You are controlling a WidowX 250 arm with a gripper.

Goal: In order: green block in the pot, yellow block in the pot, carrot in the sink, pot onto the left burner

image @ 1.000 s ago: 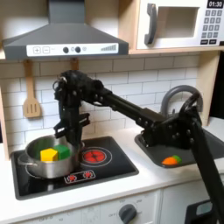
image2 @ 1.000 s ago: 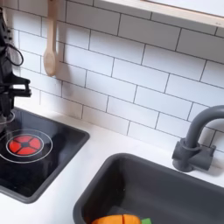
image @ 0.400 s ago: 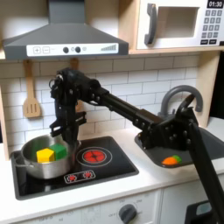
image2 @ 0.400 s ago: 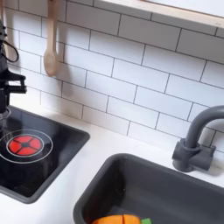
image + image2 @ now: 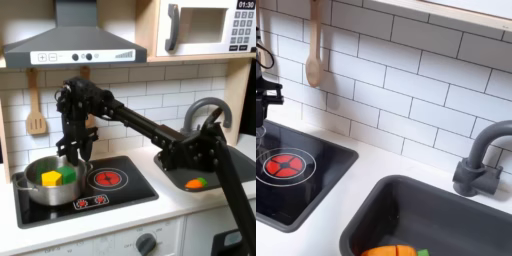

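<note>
Pot (image 5: 45, 184) with green block (image 5: 67, 173) and yellow block (image 5: 49, 177) on left burner; hand (image 5: 73, 152) directly above rim, aperture indeterminable, nothing visibly held.

I see pot (image 5: 45, 186): polished steel, mirror-shiny. Green block (image 5: 67, 173) and yellow block (image 5: 50, 177) inside: smooth plastic, slight gloss. Carrot (image 5: 196, 183): matt orange plastic. Sink (image 5: 406, 210): dark grey, matt, smooth. Faucet (image 5: 484, 160): dark, dull finish. Cooktop (image 5: 125, 195): black, glossy. Wall tiles (image 5: 406, 90): white, glazed look. Hanging spoon (image 5: 314, 50): bare wood. Bench (image 5: 356, 190): white, smooth. Arm (image 5: 120, 115), as I read it: black, matt.
</note>
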